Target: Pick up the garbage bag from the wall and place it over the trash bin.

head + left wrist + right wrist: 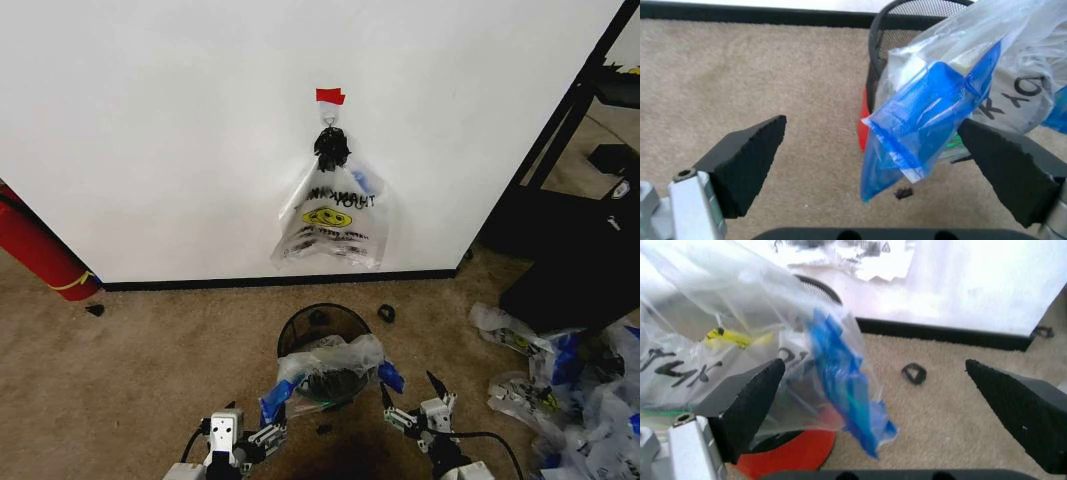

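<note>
So from the head cam I'm looking down at the trash bin [322,330] sitting on the carpet just in front of the wall [180,130], and the garbage bag [330,365] is lying draped across the near side of the bin's rim, bunched up, with a blue patch hanging off each end. I'm holding the left gripper [250,432] low at the bag's left end and the right gripper [415,405] low at its right end. In the left wrist cam the left fingers [747,165] are sitting spread wide with the blue corner of the bag dangling between them, closer to one pad, and I can't tell if it's actually touching. Same deal on the right wrist cam: the pads [747,400] are spread apart, the blue flap is hanging in the gap near one of them, nothing pinched. Up on the wall, the smiley bag [332,220] is hanging off the hook [329,118] under the red tape strip [330,96]. A red cylinder [38,250] is leaning at the wall on the left, and a pile of other bags [570,390] is lying on the carpet off to the right.
</note>
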